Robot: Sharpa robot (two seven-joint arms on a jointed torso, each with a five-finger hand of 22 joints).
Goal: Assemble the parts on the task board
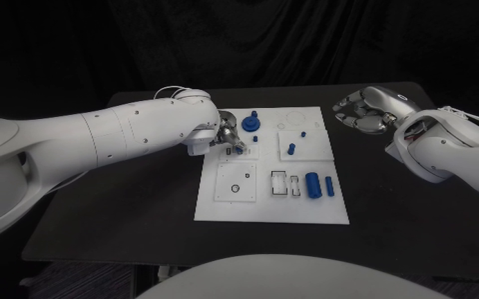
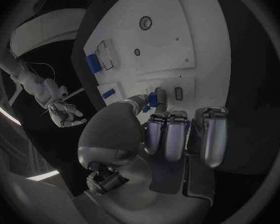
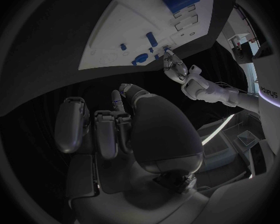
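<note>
The board (image 1: 271, 198) lies mid-table (image 1: 130, 202). The left hand (image 1: 228, 140) sits over the board's far left corner, beside a knob (image 1: 250, 123). The right hand (image 1: 363, 112) hangs off the board's far right. A cylinder (image 1: 312, 184) lies near right, a peg (image 1: 291, 149) at centre.

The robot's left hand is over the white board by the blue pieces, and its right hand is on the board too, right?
Not quite. The left hand is over the white board by the blue pieces, but the right hand is not on the board. It hangs over the black table, off the board's far right corner. The head view shows this.
</note>
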